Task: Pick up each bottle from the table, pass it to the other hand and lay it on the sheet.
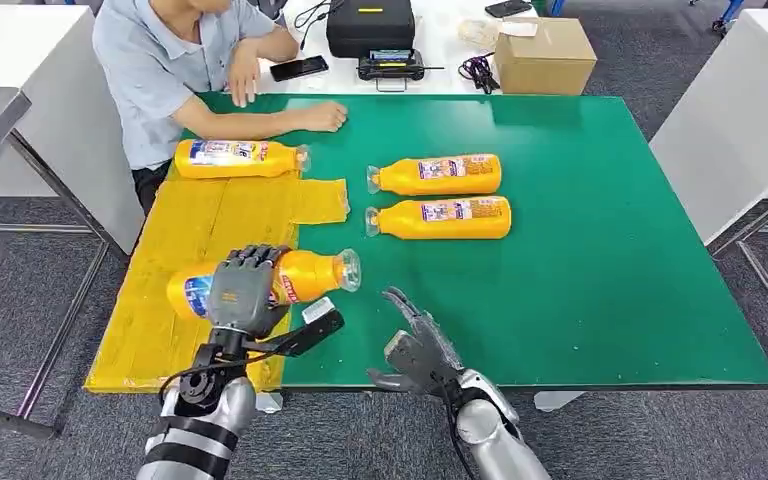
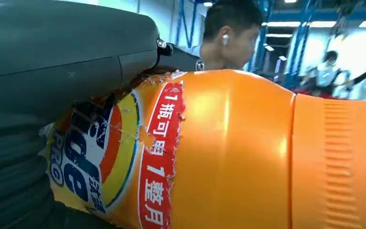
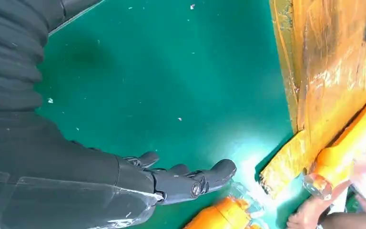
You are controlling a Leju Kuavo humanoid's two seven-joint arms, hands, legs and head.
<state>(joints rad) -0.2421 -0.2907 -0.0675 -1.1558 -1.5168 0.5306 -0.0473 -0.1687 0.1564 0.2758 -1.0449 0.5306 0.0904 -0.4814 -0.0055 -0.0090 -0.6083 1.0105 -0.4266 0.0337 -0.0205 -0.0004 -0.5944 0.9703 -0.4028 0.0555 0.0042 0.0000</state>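
we see the left hand (image 1: 243, 290) wrapped over an orange bottle (image 1: 305, 275), its fingers (image 1: 257, 257) curled across the labelled middle so the bottle is grasped lying on its side. the clear cap end sticks out past the fingers toward the right hand, and the base end pokes out on the opposite side of the palm, above the yellow sheet (image 1: 195, 225). from the left wrist view the same bottle (image 2: 228, 152) sits pressed against the thumb (image 2: 66, 52) (the torn label with blue and red print is right under it).

the right hand (image 1: 417, 345) hovers near the table's front edge, palm empty, fingers (image 3: 205, 177) spread and released over the green table (image 1: 600, 240). beyond its fingertips lie two more bottles side by side on the green surface, the farther one (image 1: 438, 175) and the nearer one (image 1: 442, 218), both with caps pointing toward the sheet and just apart from each other.

a fourth bottle (image 1: 240, 159) already lies on the sheet's far end, well beyond the left hand's fingers. a person (image 1: 175, 60) sits at the far corner with a forearm resting on the table just behind that bottle.
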